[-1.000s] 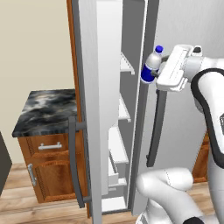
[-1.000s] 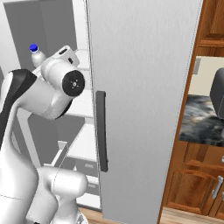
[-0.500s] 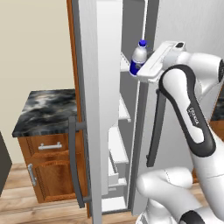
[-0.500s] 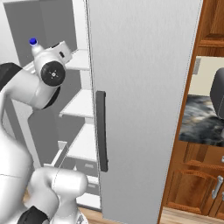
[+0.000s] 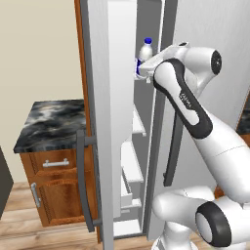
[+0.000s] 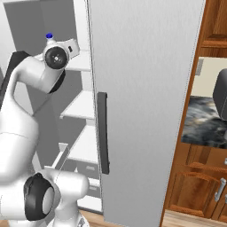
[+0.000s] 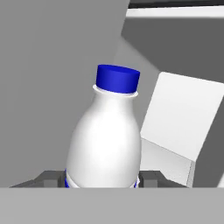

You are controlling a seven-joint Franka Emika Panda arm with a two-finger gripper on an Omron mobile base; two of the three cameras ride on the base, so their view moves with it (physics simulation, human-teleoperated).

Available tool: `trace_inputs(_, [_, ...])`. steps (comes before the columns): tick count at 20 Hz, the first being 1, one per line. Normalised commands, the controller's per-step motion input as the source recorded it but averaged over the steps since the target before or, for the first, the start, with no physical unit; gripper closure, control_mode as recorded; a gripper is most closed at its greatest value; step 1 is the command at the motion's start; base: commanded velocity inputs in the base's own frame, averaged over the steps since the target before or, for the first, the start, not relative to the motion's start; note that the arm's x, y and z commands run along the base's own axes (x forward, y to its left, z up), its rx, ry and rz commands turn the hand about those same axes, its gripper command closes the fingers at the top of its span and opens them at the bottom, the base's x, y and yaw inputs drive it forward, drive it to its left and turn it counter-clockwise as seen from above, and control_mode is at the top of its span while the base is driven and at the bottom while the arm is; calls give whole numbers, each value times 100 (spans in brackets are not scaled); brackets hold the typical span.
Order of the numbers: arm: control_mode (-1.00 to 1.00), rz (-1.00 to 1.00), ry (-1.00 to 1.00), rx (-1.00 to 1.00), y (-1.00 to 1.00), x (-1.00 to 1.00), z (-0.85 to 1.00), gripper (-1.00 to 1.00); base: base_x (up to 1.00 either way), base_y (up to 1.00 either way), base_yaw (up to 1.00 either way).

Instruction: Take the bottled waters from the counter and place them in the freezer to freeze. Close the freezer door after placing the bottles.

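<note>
The tall silver-grey refrigerator (image 5: 205, 44) is standing with its freezer door (image 5: 100, 122) swung open toward the camera, the long dark handle (image 5: 84, 185) hanging at about 7 o'clock in the left base view. Inside, the freezer (image 5: 141, 122) is showing white shelves (image 6: 82, 106) stacked one above another. To the left, at roughly 9 o'clock, the dark marbled tabletop (image 5: 51, 122) is sitting over brown wooden cabinets (image 5: 53, 195). The white arm (image 5: 195, 112) is reaching up from the lower right and into the upper part of the freezer, toward 12 o'clock. The pincer (image 5: 140, 73) is grasping the blue-capped water bottle (image 5: 144, 54) by its lower body, the bottle standing upright with its cap up, just inside the compartment near an upper shelf. In the hand view the bottle (image 7: 107, 140) is sitting between the two dark fingertips (image 7: 48, 178), with a white shelf edge at about 2 o'clock behind it.
</note>
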Motion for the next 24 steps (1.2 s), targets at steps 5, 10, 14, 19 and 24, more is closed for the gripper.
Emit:
trace_inputs(5, [-100,-10,15,2,0,80,0,100,0,0,0])
trace_inputs(10, [-100,-6,7,0,0,72,-5,100,0,0,0])
trace_inputs(14, [-100,-2,3,0,0,59,-20,100,0,0,0])
trace_inputs(19, [-100,0,0,0,4,44,-28,100,0,0,0])
trace_inputs(24, [-100,0,0,-1,6,55,-21,100,0,0,0])
